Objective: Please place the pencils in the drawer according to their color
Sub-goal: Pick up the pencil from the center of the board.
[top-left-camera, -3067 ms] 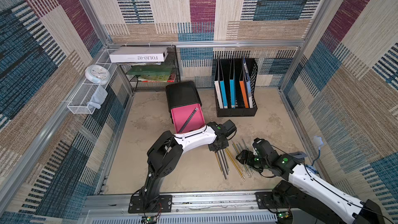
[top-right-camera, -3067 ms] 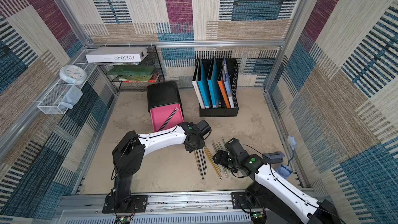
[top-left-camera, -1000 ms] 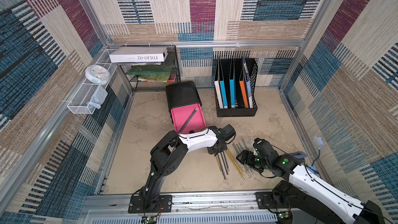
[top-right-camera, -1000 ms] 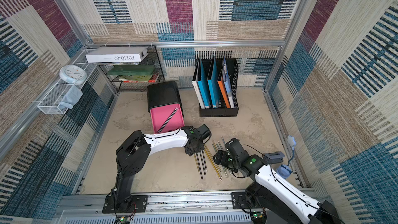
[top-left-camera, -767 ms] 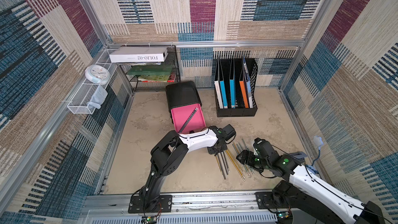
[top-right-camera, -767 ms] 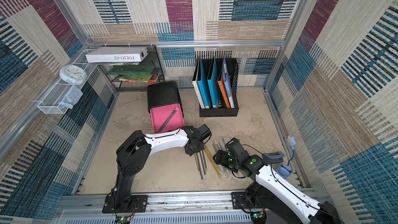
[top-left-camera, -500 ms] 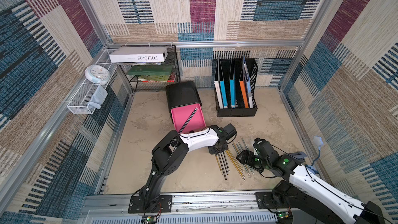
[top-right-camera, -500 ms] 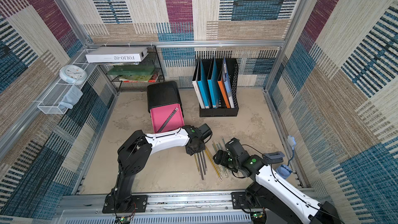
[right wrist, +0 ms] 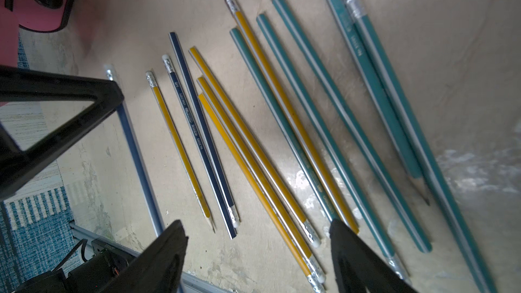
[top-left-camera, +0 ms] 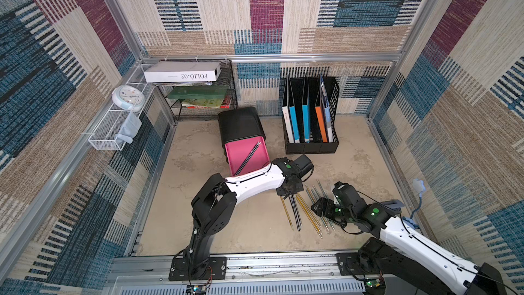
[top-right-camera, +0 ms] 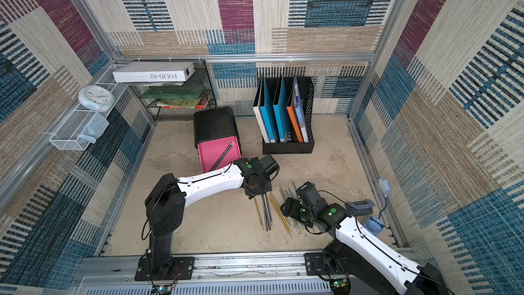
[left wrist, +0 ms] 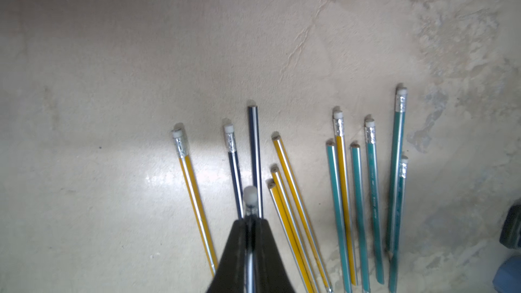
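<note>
Left wrist view, left hand [left wrist: 250, 220] pinching dark-blue, white-eraser pencil [left wrist: 250, 197], right hand [right wrist: 256, 222] agape, empty.

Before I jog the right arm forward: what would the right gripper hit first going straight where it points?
Probably the three yellow pencils on the table: in the right wrist view they run between the jaws of the open right gripper. Height above them is unclear.

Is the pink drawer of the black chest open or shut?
Open: the pink drawer sticks out from the black chest, its inside exposed, with dark pencils lying in it.
</note>
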Available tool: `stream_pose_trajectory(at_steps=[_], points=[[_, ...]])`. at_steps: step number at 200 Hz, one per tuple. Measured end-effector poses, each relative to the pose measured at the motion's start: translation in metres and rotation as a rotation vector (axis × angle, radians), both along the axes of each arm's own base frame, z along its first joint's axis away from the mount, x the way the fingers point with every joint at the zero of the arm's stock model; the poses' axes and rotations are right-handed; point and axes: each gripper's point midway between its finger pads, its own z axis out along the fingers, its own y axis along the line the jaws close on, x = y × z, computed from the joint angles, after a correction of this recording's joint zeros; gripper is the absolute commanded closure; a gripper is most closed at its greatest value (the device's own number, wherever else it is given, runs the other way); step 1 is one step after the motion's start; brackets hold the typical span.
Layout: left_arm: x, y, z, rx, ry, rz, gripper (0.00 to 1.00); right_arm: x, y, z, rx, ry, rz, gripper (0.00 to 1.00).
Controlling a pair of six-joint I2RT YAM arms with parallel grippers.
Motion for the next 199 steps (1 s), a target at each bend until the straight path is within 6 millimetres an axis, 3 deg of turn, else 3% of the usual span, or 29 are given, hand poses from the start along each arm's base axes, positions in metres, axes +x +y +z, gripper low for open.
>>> stream_pose_trajectory(at_steps=[30, 63, 107, 139, 165, 199], points=[[-0.001, 0.012, 0.028, 0.001, -0.055, -0.036, 1.00, 0.002, 0.001, 0.000, -0.003, 0.003, 0.001, 0.16], [0.012, 0.031, 0.071, -0.001, -0.161, -0.077, 1.00, 0.007, 0.006, 0.005, 0.006, -0.011, 0.005, 0.16], [0.062, 0.080, 0.142, 0.014, -0.358, -0.103, 1.00, 0.014, 0.015, 0.013, 0.031, -0.025, 0.017, 0.16], [0.099, 0.113, 0.179, 0.085, -0.486, -0.156, 1.00, 0.021, 0.021, 0.021, 0.052, -0.048, 0.020, 0.16], [0.124, 0.124, 0.201, 0.164, -0.579, -0.239, 1.00, 0.025, 0.023, 0.024, 0.063, -0.060, 0.019, 0.16], [0.147, 0.126, 0.204, 0.295, -0.652, -0.374, 1.00, 0.028, 0.026, 0.027, 0.080, -0.072, 0.010, 0.16]])
